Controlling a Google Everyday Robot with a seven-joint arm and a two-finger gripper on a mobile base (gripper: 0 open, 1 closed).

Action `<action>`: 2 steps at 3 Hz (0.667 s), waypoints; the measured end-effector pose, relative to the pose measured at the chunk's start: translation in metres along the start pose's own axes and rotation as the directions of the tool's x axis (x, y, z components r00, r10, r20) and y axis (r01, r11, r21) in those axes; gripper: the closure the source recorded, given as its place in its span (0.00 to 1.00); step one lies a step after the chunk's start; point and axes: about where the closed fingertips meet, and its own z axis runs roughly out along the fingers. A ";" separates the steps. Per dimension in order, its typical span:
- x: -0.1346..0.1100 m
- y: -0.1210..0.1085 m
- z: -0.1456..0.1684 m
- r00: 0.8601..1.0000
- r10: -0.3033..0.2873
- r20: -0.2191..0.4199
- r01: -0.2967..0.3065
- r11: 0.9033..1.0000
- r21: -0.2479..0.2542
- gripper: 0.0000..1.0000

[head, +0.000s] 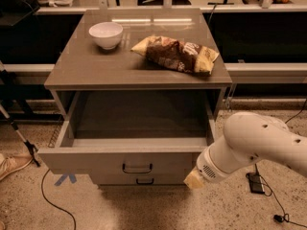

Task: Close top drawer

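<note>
While top drawer (96,160) stands open | end effector (194,180) at its front rt corner | grip: can't tell

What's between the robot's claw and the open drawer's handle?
Only the top drawer's bare front, in the camera view; the gripper hovers at its right corner.

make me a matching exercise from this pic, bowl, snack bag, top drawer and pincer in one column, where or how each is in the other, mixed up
Things
1. bowl
2. snack bag
3. top drawer
4. pincer

Place or state
A. pulled out
B. on the cabinet top, back left in the picture
C. low, by the drawer's front right corner
D. lying on the cabinet top, right side in the picture

Pairs: 1-B, 2-D, 3-A, 4-C
</note>
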 end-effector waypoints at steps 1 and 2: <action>0.000 0.000 0.000 1.000 0.000 0.002 0.000 1.000 0.000 1.00; -0.020 -0.024 0.008 0.995 0.005 0.099 -0.007 1.000 0.015 1.00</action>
